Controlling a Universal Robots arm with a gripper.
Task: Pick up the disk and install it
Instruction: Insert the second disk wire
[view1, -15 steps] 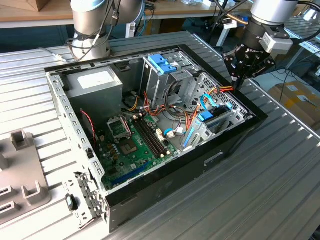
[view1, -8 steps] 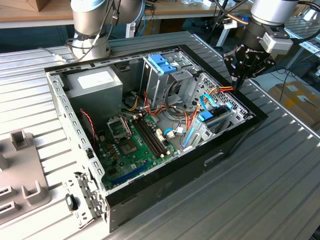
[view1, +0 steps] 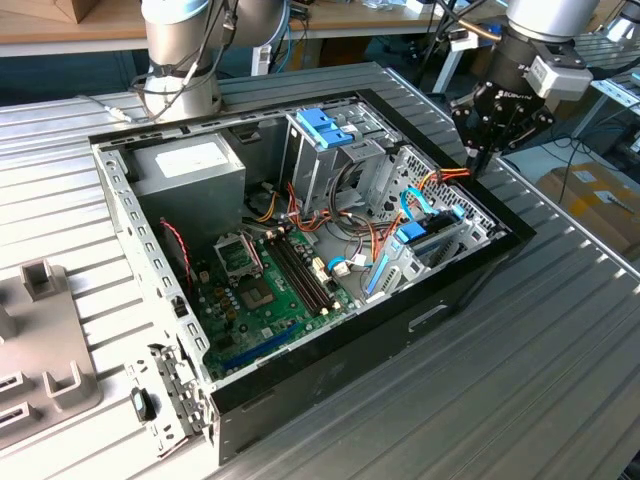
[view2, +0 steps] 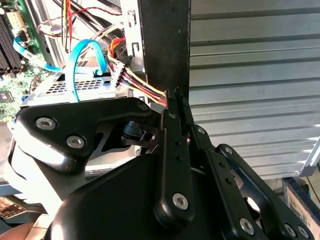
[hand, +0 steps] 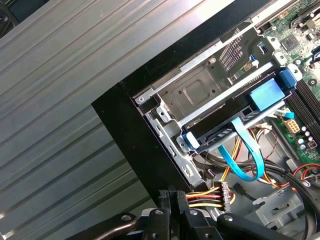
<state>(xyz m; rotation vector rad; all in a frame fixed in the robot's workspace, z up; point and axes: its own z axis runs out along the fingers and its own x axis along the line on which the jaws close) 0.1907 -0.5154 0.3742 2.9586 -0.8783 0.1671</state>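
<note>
Ribbed metal workbench (view1: 560, 340) under an open computer case (view1: 420, 318), disk (hand: 235, 107) with blue side rail seated in the case's drive bay at the exterior view's right, its print unreadable, gripper (view1: 478, 152) above that corner, fingers pressed together, clenched on coloured wires, white sticker on power supply (view1: 190, 165) illegible

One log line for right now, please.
gripper: shut, above case corner, holding coloured wires | disk: in drive bay, apart from gripper

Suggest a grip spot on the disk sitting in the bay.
Likely the blue rail tabs at the disk's exposed edge, approaching from the motherboard side: the metal bay covers its flat face, leaving that edge open. Mind the blue cable there.
</note>
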